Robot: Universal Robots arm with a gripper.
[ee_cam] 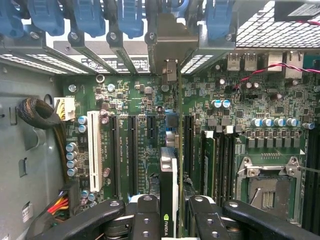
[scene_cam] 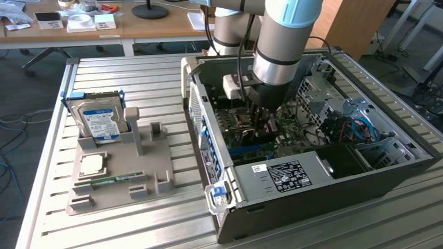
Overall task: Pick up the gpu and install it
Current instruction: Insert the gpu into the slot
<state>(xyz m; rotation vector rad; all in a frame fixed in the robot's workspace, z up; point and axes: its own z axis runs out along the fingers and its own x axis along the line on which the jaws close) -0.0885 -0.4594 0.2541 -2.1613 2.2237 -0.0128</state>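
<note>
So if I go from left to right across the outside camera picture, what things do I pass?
Boxy silver hard drive with blue-white label → grey plastic upright post → thick silver-and-blue robot arm → thin blue cables.

- My arm (scene_cam: 287, 36) comes in steeply from above, nearly vertical; silver and pale-blue segs.
- Wrist (scene_cam: 273, 65) points straight down, w/ a white cam box (scene_cam: 234, 87) on its side toward the exterior view's left.
- Black gripper (scene_cam: 260, 111) hangs under the wrist, tips down.
- Wrist view: I see black fingers (ee_cam: 146, 220) w/ bolt heads, partly closed, one on each side of the gpu (ee_cam: 168, 185), clamped on its near edge.
- Outer link bars (ee_cam: 80, 222) splay out to both sides.
</note>
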